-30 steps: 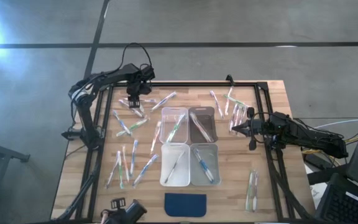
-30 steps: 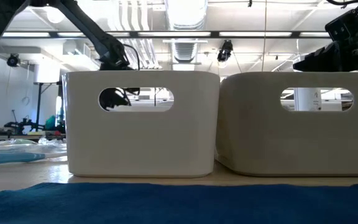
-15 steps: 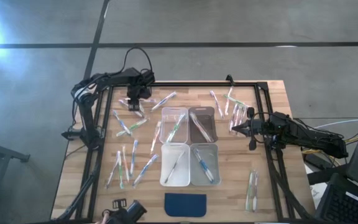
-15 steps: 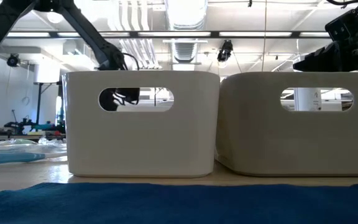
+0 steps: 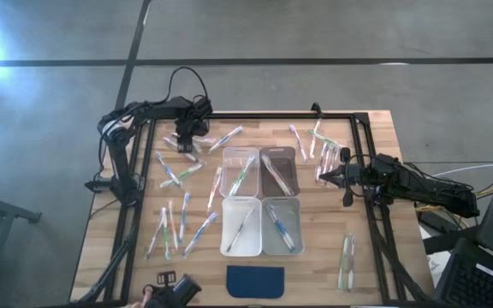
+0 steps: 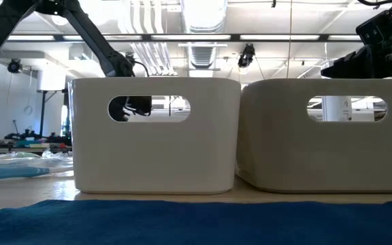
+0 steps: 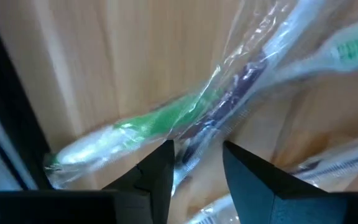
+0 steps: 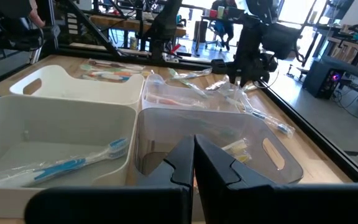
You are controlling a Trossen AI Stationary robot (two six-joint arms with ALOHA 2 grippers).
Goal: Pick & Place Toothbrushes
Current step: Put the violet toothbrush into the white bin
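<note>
Wrapped toothbrushes lie scattered on the wooden table: several at the left (image 5: 175, 224), several at the far right (image 5: 318, 145), two at the near right (image 5: 347, 261). My left gripper (image 5: 184, 139) points down over the far left group, open. In the left wrist view its fingertips (image 7: 196, 171) stand on either side of a clear-wrapped toothbrush with a dark purple-blue handle (image 7: 160, 121) that lies across a green one. My right gripper (image 5: 322, 178) hangs shut at the table's right side, level, holding nothing. My left gripper comes from above, with its two fingers (image 7: 157, 171) across the wrapped purple-blue toothbrush. The crinkled wrapper (image 7: 194, 152) shows in the gap between them. I cannot tell whether the fingers touch it.
Four bins (image 5: 259, 201) stand together at the table's middle, each with a toothbrush or two inside. A dark blue pad (image 5: 256, 280) lies at the near edge. A black frame (image 5: 127, 214) runs along the table's sides. The low view is filled by two bin walls (image 6: 155, 136).
My left gripper has sunk toward the toothbrushes at the far left of the table, its fingers still apart. The toothbrushes lie where they were.
</note>
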